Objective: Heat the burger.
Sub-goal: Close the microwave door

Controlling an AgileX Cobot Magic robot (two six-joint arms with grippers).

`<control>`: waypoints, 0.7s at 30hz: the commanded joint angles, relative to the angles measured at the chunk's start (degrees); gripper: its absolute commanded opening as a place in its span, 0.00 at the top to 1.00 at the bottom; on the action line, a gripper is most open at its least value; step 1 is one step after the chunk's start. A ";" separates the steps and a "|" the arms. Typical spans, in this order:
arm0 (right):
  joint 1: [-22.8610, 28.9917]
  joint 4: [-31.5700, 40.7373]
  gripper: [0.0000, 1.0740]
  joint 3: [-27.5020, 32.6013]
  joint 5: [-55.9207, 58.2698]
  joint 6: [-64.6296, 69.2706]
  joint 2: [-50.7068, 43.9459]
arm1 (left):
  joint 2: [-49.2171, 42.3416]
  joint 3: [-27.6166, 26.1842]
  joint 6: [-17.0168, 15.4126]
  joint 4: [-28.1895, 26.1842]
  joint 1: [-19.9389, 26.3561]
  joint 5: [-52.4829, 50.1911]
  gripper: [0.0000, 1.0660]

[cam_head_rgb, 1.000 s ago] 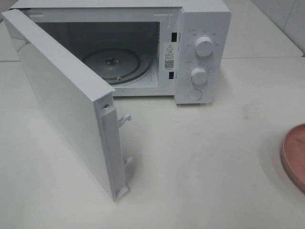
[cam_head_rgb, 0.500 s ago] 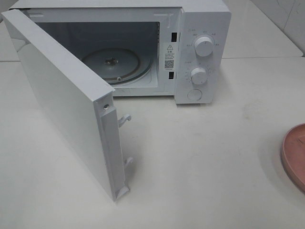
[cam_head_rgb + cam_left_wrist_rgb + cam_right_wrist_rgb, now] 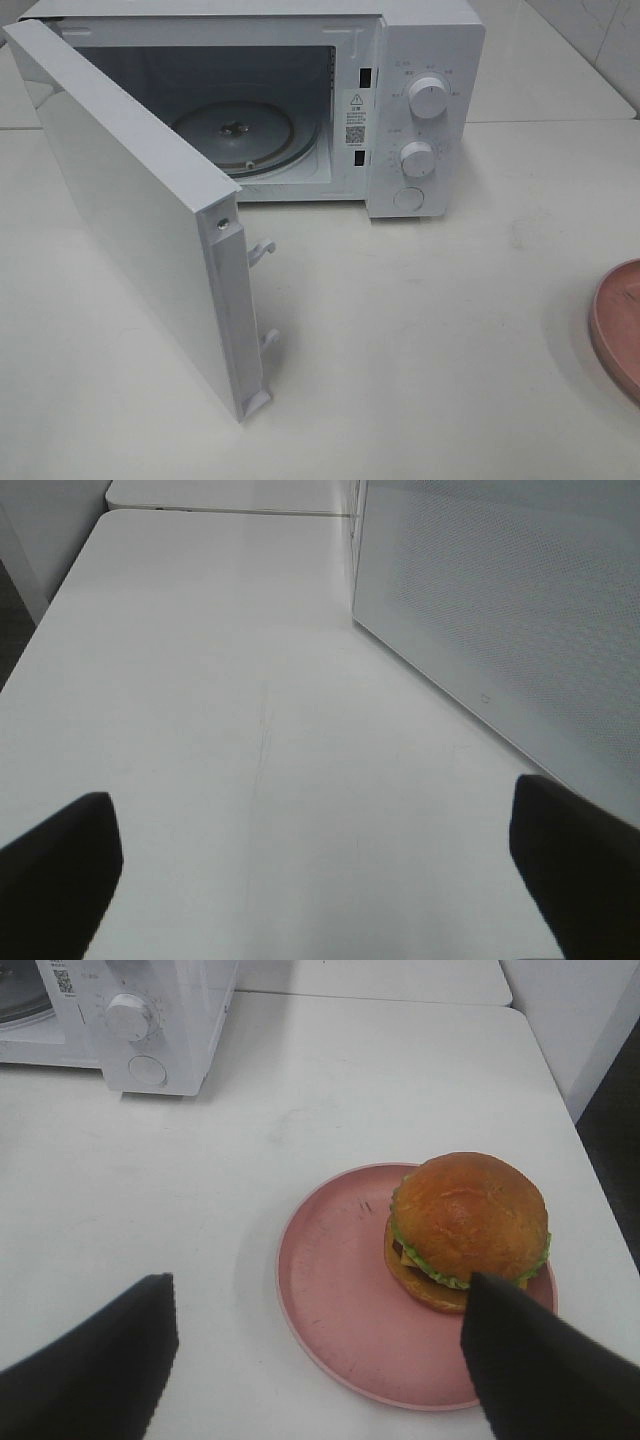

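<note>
The burger (image 3: pixel 468 1230), with a glossy brown bun, green lettuce and yellow cheese, sits on the far side of a pink plate (image 3: pixel 335 1300) in the right wrist view. My right gripper (image 3: pixel 315 1360) hovers above the plate's near side, open, with nothing between its dark fingers (image 3: pixel 95 1365). The left wrist view shows my left gripper (image 3: pixel 315 865) open wide over bare white table, nothing in it. In the exterior view only an edge of the plate (image 3: pixel 618 320) shows at the far right. The burger and both grippers are outside that view.
The white microwave (image 3: pixel 425 60) stands at the back with its door (image 3: pixel 130 230) swung wide open toward the front left. Its glass turntable (image 3: pixel 235 135) carries nothing. Two knobs (image 3: pixel 428 98) and a button are on its right panel. The door's perforated face (image 3: pixel 500 610) is beside my left gripper.
</note>
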 commanded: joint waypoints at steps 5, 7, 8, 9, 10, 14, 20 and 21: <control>-0.52 -0.11 0.29 0.11 -0.80 -0.69 -1.89 | -0.74 -0.06 -0.06 -0.06 0.23 -0.29 0.08; -0.52 -0.11 0.29 0.11 -0.80 -0.69 -1.89 | -0.74 -0.06 -0.06 -0.06 0.23 -0.29 0.08; -0.52 -0.11 0.29 0.11 -0.80 -0.69 -1.89 | -0.74 -0.06 -0.06 -0.06 0.23 -0.29 0.08; -0.52 -0.11 0.29 0.11 -0.80 -0.69 -1.89 | -0.46 -0.06 -0.06 0.00 0.23 -0.34 0.08; -0.52 -0.11 0.29 0.11 -0.80 -0.69 -1.89 | -0.17 -0.17 -0.06 0.00 0.23 -0.46 0.08; -0.52 -0.11 0.29 0.11 -0.80 -0.69 -1.89 | 2.23 -1.60 -0.29 -0.17 0.23 -2.69 0.09; -0.52 -0.11 0.29 0.11 -0.80 -0.69 -1.89 | 7.96 -2.01 -0.29 -0.29 0.23 -7.73 0.29; -0.52 -0.11 0.29 0.11 -0.80 -0.69 -1.89 | 9.05 -1.95 -0.29 -0.29 0.23 -8.59 0.36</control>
